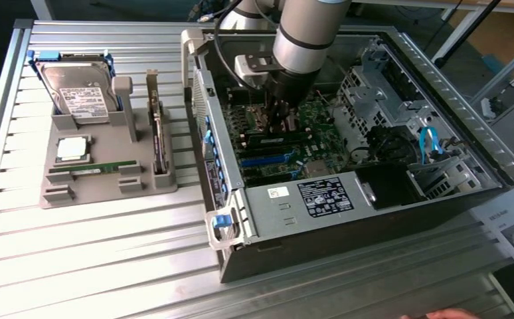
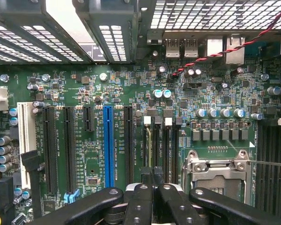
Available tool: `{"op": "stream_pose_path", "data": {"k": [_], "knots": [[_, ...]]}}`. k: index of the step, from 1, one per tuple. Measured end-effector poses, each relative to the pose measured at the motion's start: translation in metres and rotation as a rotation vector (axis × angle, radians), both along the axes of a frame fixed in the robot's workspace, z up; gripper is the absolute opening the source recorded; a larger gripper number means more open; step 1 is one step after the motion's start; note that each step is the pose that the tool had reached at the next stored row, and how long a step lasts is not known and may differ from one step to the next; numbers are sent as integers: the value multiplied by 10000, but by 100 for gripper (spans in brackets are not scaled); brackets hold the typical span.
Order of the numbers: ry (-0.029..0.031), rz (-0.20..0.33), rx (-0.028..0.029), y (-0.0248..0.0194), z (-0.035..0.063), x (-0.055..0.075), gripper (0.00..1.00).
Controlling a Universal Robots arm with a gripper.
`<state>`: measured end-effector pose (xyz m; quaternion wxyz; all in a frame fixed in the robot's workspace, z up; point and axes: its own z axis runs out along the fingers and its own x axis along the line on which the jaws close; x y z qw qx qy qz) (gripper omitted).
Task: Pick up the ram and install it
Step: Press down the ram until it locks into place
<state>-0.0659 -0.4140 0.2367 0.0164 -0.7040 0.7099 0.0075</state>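
A green ram (image 1: 93, 169) stick with a pale label stands on edge in the rear ram slot of the grey fixture (image 1: 106, 189), on the exterior view's left, outside the computer case. My gripper (image 1: 279, 129) is far from it, reaching down inside the open case (image 1: 328, 206) to just above the motherboard. In the wrist view the gripper (image 2: 153, 174) is shut, its black fingers (image 2: 146, 180) pressed together over the row of black memory slots (image 2: 161, 145). Nothing shows between the fingers. A thin pale edge runs along one slot; I cannot tell whether a stick sits there.
The fixture also holds a hard drive (image 1: 80, 93), a square silver processor (image 1: 71, 147) and an upright dark card (image 1: 158, 133). Beside the slots lie the processor socket (image 2: 218, 171), a blue expansion slot (image 2: 108, 140) and a red-black cable (image 2: 225, 51). A hand (image 1: 443, 314) shows at the table's edge.
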Motion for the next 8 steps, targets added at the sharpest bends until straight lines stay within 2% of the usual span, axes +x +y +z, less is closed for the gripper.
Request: {"op": "stream_pose_path", "data": {"k": [8], "knots": [[2,0,-4,-2,-39,0,10]]}}
